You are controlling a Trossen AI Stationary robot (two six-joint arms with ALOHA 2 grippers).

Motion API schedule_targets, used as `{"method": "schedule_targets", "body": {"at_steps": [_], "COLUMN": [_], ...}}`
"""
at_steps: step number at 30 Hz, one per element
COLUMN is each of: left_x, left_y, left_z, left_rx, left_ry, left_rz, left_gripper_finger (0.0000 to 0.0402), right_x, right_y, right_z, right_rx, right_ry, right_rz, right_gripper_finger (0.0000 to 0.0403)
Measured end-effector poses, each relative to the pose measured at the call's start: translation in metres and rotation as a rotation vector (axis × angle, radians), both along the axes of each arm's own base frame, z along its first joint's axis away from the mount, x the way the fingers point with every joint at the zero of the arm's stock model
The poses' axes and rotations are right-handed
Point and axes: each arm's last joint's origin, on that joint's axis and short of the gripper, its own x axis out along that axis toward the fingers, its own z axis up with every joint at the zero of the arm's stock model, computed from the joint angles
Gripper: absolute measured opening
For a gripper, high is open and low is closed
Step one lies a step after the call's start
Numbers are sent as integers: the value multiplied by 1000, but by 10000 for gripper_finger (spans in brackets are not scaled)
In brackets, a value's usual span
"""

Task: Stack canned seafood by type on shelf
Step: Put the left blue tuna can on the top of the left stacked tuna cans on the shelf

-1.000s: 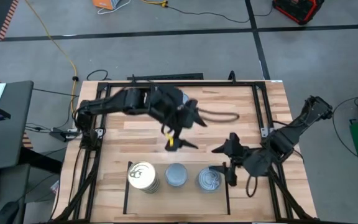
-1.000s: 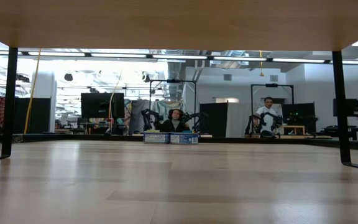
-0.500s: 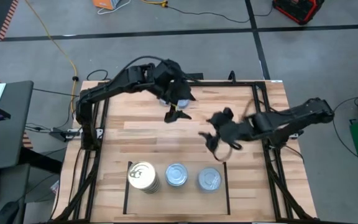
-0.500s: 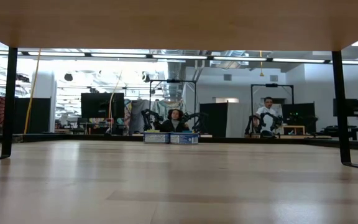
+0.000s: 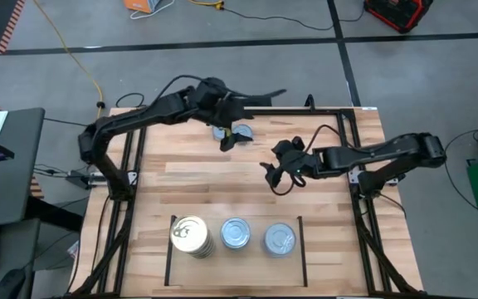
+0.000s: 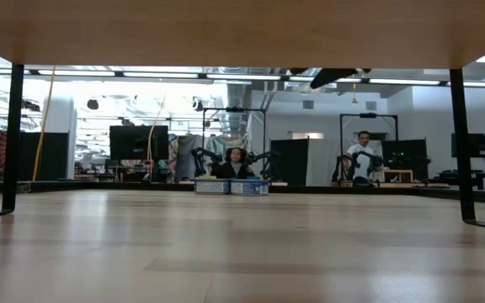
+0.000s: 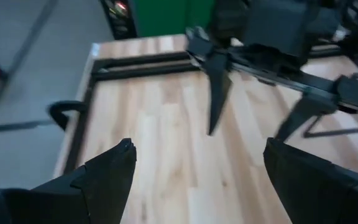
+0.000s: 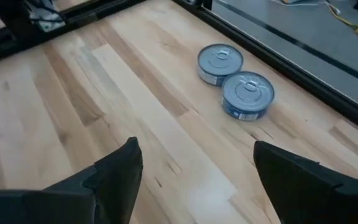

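Note:
On the shelf point(image 5: 214, 270), near the table's near edge, a stack of gold-topped tins point(image 5: 189, 235) stands beside two stacks of silver-topped tins point(image 5: 236, 233) point(image 5: 280, 239). Two more silver-topped, blue-sided tins point(image 8: 220, 63) point(image 8: 247, 93) rest flat side by side near the table's far edge; they also show in the low view point(image 6: 231, 186). My left gripper point(image 5: 232, 138) point(image 7: 197, 180) hovers open over that pair, though its wrist view does not show them. My right gripper point(image 5: 274, 176) point(image 8: 197, 180) is open above the table's middle, facing the pair.
A black metal frame point(image 5: 347, 141) runs around the table top. The right arm's gripper point(image 7: 216, 93) shows across bare planks in the left wrist view. Bare wood lies between the shelf and the two far tins. People sit far off in the room point(image 6: 362, 143).
My left gripper has moved from the table's middle toward the far edge and now sits over the two loose tins. My right gripper has drawn away from the shelf's right-hand stack, travelling left and toward the far edge to the table's middle. The tins have stayed put.

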Motion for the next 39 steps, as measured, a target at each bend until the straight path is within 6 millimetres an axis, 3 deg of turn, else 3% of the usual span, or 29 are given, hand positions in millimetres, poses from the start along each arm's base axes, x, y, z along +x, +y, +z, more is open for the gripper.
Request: {"method": "schedule_targets", "body": {"at_steps": [9,17,21,30,39], "left_x": [-37,-59,-64,-68,-78], "left_y": [-7,-14,-15,-21,-26], "left_z": [-29,-56,-79,-123,-157], "left_rx": [120,70,39,23,56], "left_ry": [-155,-138,-128,-120,-10], "left_rz": [94,183,233,320,410], "left_gripper_finger": [335,335,335,335,335], "right_x": [1,9,14,41,53], "right_y": [-12,-17,-21,-41,-81], "right_z": [-26,-19,-24,-61,-109], "right_rx": [-94,-206,-267,-284,-170], "right_ry": [-65,-136,-100,-51,18], "right_rz": [41,168,192,251,276], "right_gripper_finger": [331,331,331,331,331]}}
